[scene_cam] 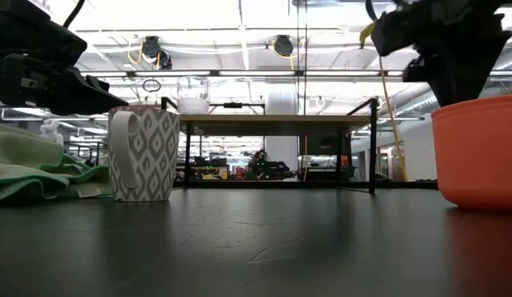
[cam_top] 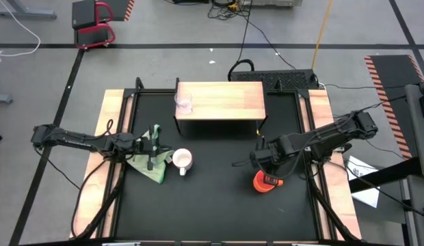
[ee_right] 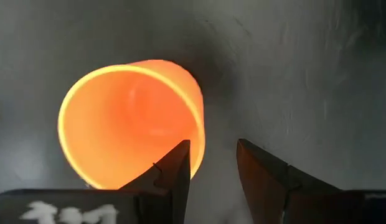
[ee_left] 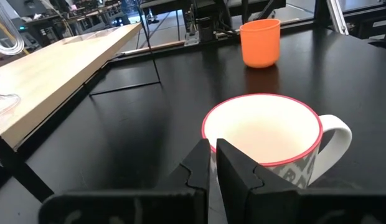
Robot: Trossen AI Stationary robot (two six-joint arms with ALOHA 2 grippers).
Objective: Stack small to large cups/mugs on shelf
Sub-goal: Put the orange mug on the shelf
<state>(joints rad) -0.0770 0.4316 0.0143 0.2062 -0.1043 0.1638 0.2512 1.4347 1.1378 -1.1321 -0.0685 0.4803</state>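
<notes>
Orange mug (cam_top: 263,182), white mug (scene_cam: 143,153) patterned grey with red rim, green cloth (cam_top: 147,166).

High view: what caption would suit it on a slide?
Glass cup sits on the shelf; the right end effector hangs open over the orange mug, white mug waiting beside the left end effector.

left claw (cam_top: 154,145) fingers pressed together — right claw (cam_top: 267,172) spread apart, pointing down

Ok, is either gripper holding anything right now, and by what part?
Nothing is held. The right gripper is open straddling the orange mug's rim; the left gripper is shut, empty, beside the white mug.
</notes>
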